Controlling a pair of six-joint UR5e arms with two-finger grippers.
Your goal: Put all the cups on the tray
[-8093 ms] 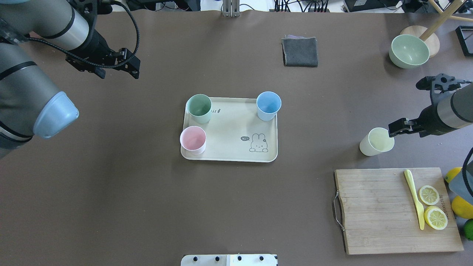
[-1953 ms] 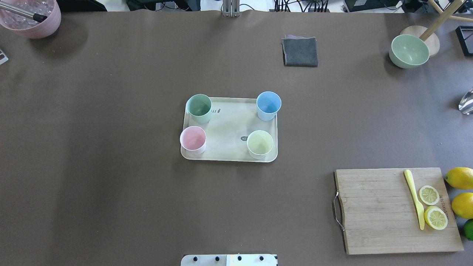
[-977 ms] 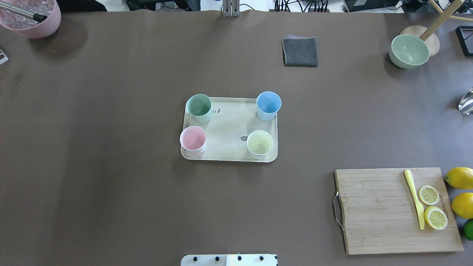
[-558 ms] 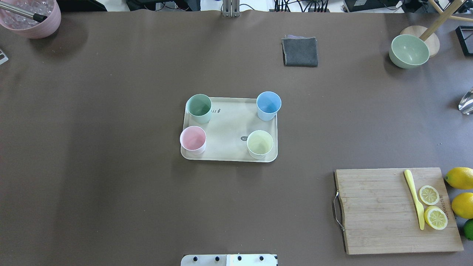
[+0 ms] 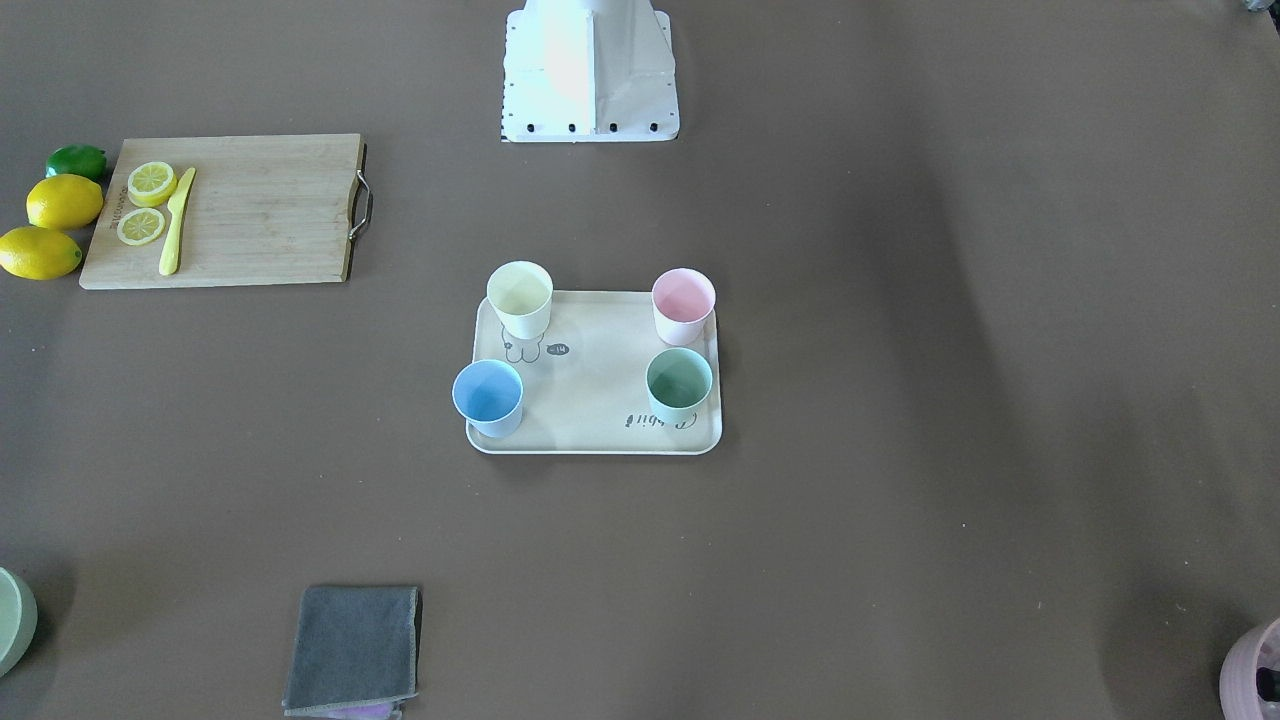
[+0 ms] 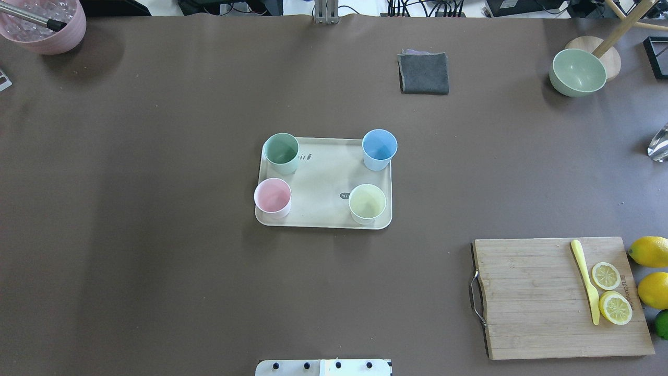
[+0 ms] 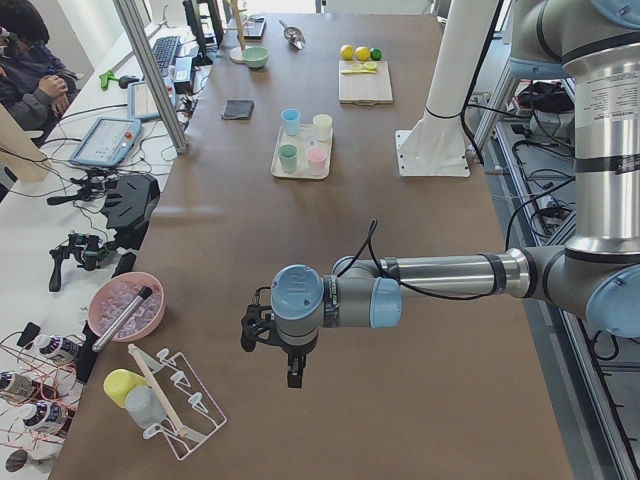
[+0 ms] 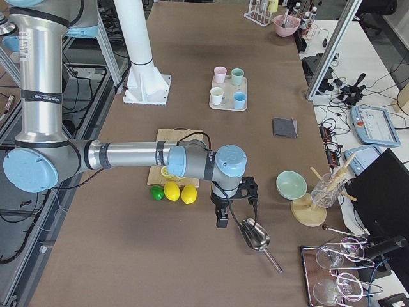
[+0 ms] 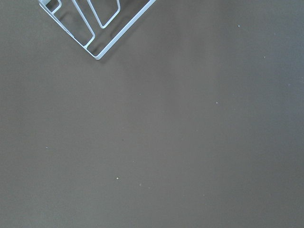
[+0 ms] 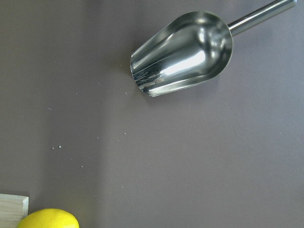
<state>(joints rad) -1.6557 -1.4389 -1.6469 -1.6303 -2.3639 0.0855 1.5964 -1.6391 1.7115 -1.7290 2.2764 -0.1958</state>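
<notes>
The cream tray (image 6: 323, 183) lies at the table's middle, also in the front view (image 5: 595, 380). Four cups stand upright on it, one at each corner: mint green (image 6: 281, 151), light blue (image 6: 379, 148), pale pink (image 6: 272, 197) and pale yellow (image 6: 367, 203). Both grippers are far from the tray and touch no cup. My left gripper (image 7: 268, 345) hangs over bare table near the left end. My right gripper (image 8: 233, 208) hangs near the right end. They show only in the side views, so I cannot tell whether they are open or shut.
A wooden cutting board (image 6: 527, 297) with lemon slices and a yellow knife lies front right, with lemons (image 6: 649, 251) beside it. A grey cloth (image 6: 424, 73), a green bowl (image 6: 578, 72) and a mauve pot (image 6: 44, 23) stand at the back. A metal scoop (image 10: 183, 52) lies under the right wrist, a wire rack (image 9: 90, 23) under the left.
Since 8 s ago the yellow cup has moved from the table at the right onto the tray's front right corner, and both arms have left the overhead view. Nothing has moved in the last 2 s.
</notes>
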